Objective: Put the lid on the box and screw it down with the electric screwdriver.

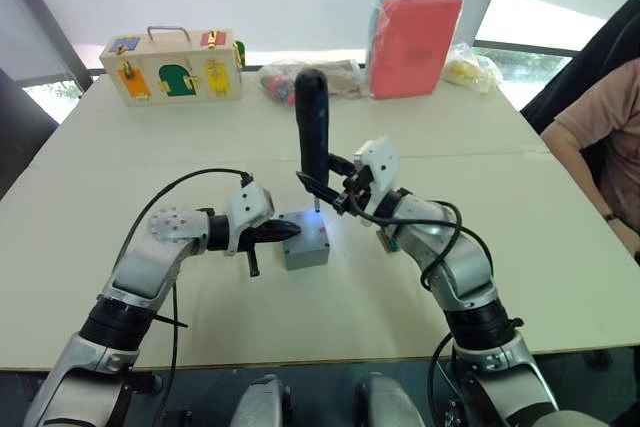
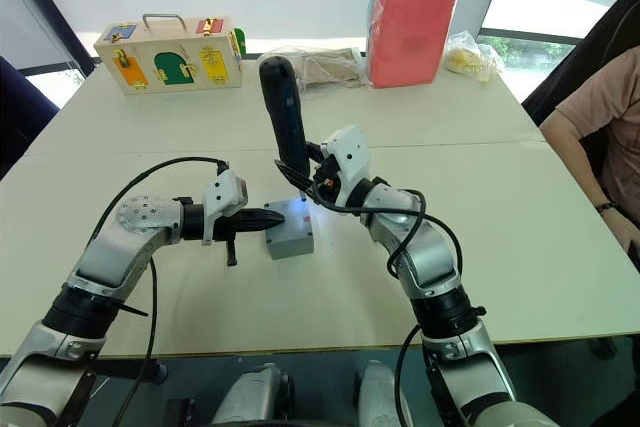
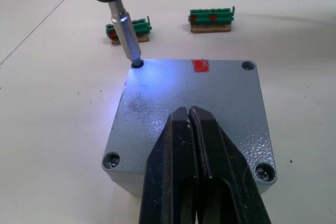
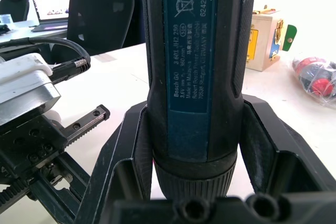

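Note:
The grey box [image 1: 305, 255] stands mid-table with the lid [image 3: 210, 93] seated on top; a small red mark [image 3: 200, 65] shows on the lid. My left gripper [image 3: 189, 113] is shut, and its tips rest flat on the lid from the left side. My right gripper [image 1: 322, 185] is shut on the black electric screwdriver [image 1: 312, 127], holding it upright. The metal bit [image 3: 127, 40] sits in one far corner hole of the lid, and the tool's light glows bluish on the surface. Screws [image 3: 111, 160] sit in the two near corners.
Two green terminal blocks [image 3: 211, 19] lie on the table just to the right of the box. A wooden box with coloured doors [image 1: 172, 65], some plastic bags [image 1: 300, 77] and a red pouch [image 1: 413, 37] stand at the far edge. A person [image 1: 600, 137] sits at the right.

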